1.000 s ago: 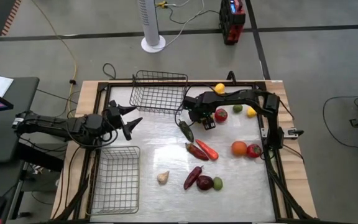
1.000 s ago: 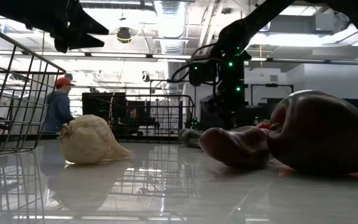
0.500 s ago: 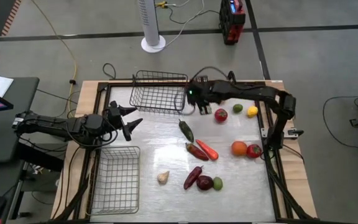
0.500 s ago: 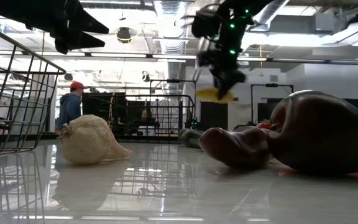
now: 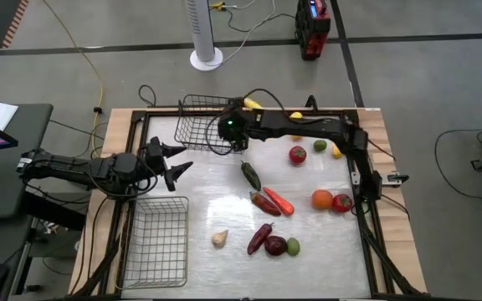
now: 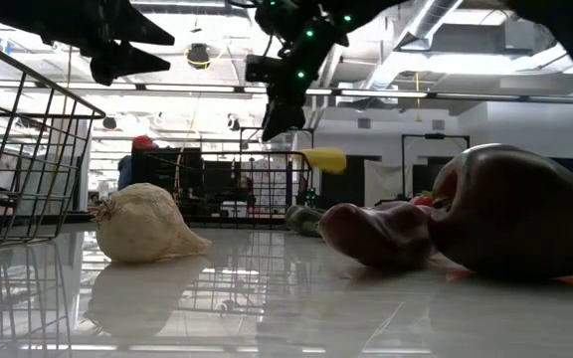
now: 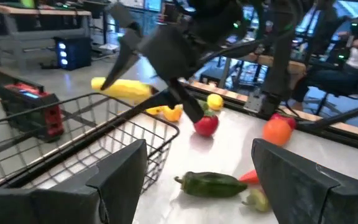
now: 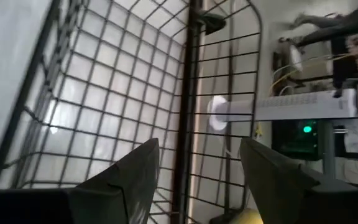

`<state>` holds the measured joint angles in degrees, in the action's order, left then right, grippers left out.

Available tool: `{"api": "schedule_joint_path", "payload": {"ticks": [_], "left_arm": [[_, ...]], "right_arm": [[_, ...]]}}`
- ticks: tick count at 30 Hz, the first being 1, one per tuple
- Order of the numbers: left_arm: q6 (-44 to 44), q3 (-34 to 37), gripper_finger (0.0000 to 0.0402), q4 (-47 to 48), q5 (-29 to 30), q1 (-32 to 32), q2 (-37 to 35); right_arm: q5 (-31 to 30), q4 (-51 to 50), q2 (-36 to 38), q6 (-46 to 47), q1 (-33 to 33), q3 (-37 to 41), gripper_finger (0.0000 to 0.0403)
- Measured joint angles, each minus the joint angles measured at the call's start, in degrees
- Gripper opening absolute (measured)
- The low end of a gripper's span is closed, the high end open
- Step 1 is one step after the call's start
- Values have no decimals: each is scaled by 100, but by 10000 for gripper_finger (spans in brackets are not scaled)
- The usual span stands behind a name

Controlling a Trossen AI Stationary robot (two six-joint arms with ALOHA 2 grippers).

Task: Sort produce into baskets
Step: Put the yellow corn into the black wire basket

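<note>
My right gripper (image 5: 227,138) hangs open over the far wire basket (image 5: 201,125), fingers slanting down; only basket mesh shows between them (image 8: 199,146). A long yellow piece of produce (image 6: 323,159) is in the air at rim height by that basket's far right corner (image 5: 252,104), apart from the fingers. My left gripper (image 5: 184,159) waits open above the table's left side. The second basket (image 5: 156,242) stands near left. The rest of the produce lies loose on the table: a green pepper (image 5: 250,176), a carrot (image 5: 279,201) and a tomato (image 5: 297,155) among it.
An orange (image 5: 322,199) and a tomato (image 5: 341,201) lie near the right edge, and lemons (image 5: 339,150) and a lime (image 5: 320,145) far right. Garlic (image 5: 219,238), a dark chilli (image 5: 259,238), an eggplant (image 5: 275,246) and a lime (image 5: 293,247) lie near the front. A person (image 6: 139,164) stands in the room behind.
My right gripper has risen from the table beside the tomato and swung toward the table's left and far edge, over the far basket, tipping from pointing down to a slant. It carried the yellow piece up; half a second ago the piece sat between its fingers, now it is apart from them.
</note>
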<state>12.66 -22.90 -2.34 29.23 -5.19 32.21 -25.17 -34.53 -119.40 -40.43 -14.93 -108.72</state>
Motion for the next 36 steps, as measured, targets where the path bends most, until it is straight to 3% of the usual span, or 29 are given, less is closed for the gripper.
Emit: {"api": "schedule_joint_path", "payload": {"ticks": [4,7,9,13,16,20,24,31,36], "left_arm": [[51,0,279,158,-144,2,-5],[157,7,279,377,-240,0,-81],[160,7,279,489,-239,-2,-150],[168,7,279,572,-194,-2,-326],[219,7,279,655,-176,-2,-430],[221,7,279,565,-172,-2,-463],[321,7,279,539,-123,-2,-396],[453,7,279,435,-26,-2,-297],[453,7,279,461,-139,-2,-297]], "right_arm": [[87,-1051,107,948,125,-405,254],[1379,-1774,579,1803,-164,-192,255],[2049,-1599,896,2256,-632,306,255],[1637,-1053,1471,2806,-1300,1558,255],[1788,-658,1972,2979,-1502,2224,255],[1896,-956,2064,2671,-1838,2852,255],[1558,-1028,2112,3204,-1980,2902,255],[1428,-1117,1429,4363,-2064,2926,255],[755,-1228,1189,4643,-1894,2959,255]]}}
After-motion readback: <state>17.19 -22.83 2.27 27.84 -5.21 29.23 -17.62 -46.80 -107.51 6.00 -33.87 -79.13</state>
